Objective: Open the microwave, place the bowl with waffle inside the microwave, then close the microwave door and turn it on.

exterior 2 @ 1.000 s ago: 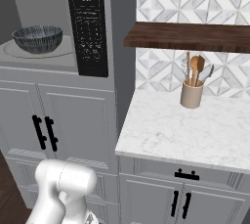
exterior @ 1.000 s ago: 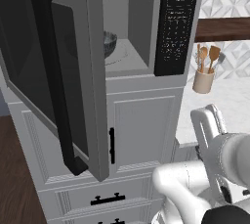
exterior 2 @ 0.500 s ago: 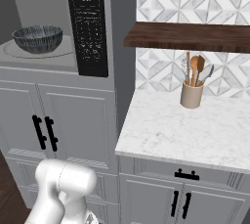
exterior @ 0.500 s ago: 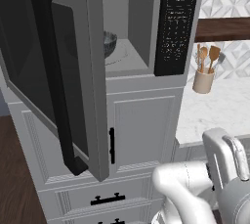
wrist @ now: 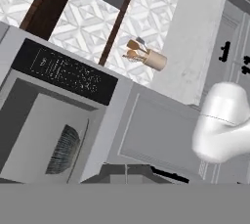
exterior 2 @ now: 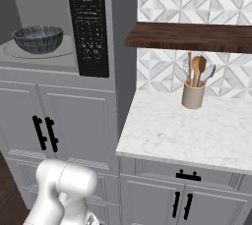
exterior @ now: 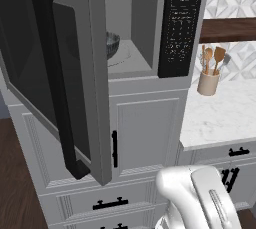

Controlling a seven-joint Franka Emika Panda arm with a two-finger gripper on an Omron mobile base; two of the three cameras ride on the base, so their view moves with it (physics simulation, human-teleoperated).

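The microwave (exterior: 145,28) stands with its door (exterior: 75,83) swung wide to the left, the long black handle (exterior: 54,73) facing me. Inside, on the turntable, sits the dark speckled bowl (exterior: 112,44) (exterior 2: 38,38) (wrist: 63,149). The waffle is hidden below the bowl's rim. To the right of the cavity is the black keypad (exterior: 180,23) (exterior 2: 88,27) (wrist: 63,71). My gripper (wrist: 126,173) is shut with nothing in it, drawn back from the microwave and looking at it at a rolled angle.
A beige crock with wooden spoons (exterior: 208,80) (exterior 2: 193,94) stands on the marble counter (exterior 2: 187,130) to the right, under a dark wooden shelf (exterior 2: 192,35). Grey cabinet doors (exterior: 145,133) lie below the microwave. The open door juts far out on the left.
My arm's white links have sunk lower in the left base view. The door, the bowl and the shut gripper stay as they were.
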